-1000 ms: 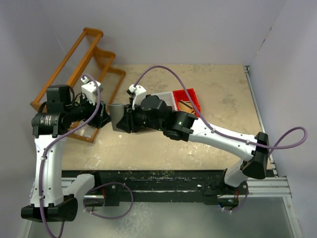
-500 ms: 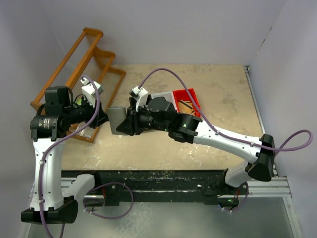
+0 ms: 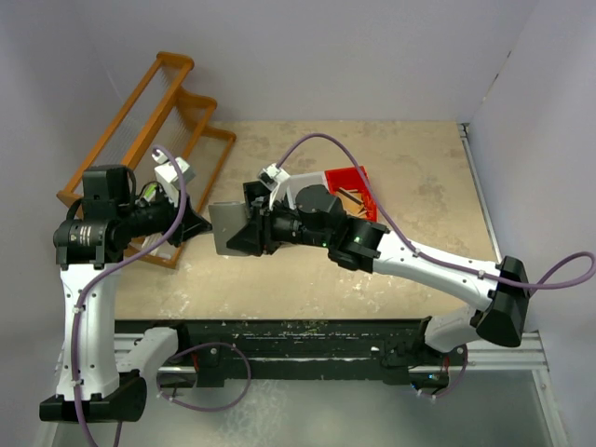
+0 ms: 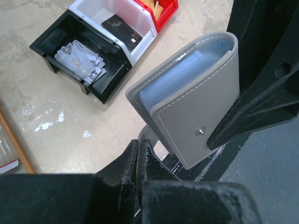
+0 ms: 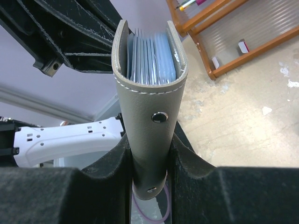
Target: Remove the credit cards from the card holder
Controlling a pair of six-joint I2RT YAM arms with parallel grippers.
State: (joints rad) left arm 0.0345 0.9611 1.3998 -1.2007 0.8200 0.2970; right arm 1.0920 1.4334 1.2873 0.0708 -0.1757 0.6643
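1. A tan, speckled, scuffed table [image 3: 307, 279] stands between plain pale lilac walls [image 3: 372, 56].
2. The white-and-black left arm [image 3: 88, 307] and right arm [image 3: 438, 265], each trailing a purple cable, meet over the table's left half.
3. An orange wooden rack [image 3: 177, 102] with stepped rails leans at the far left, its lower end hidden behind the left arm.
4. A black bin [image 4: 51, 39], a white bin [image 4: 142, 44] and a red bin [image 4: 168, 11], all of moulded plastic, sit side by side.
5. The right gripper [image 5: 149, 151] is clamped on the holder [image 5: 149, 100], which is held nearly flat in the air between the arms.
6. The left gripper [image 4: 138, 149] is at the holder's left edge, its fingers nearly together with a thin slit between them. Whether they pinch anything cannot be told.
7. The holder is grey, leather-like and white-stitched, with a rounded spine. Its clear bluish sleeves [image 5: 154, 51] fan out at the open end, and cards inside them cannot be told from the plastic.
8. Pale cards [image 4: 79, 63] lie heaped in the black bin, their print too small to read.
9. A black card [image 4: 122, 31] lies in the white bin, its pale lettering unreadable.
10. Tan wood pieces [image 4: 156, 5] in the red bin are cut off by the frame.
11. A round metal stud [image 5: 160, 116] shines on the spine.
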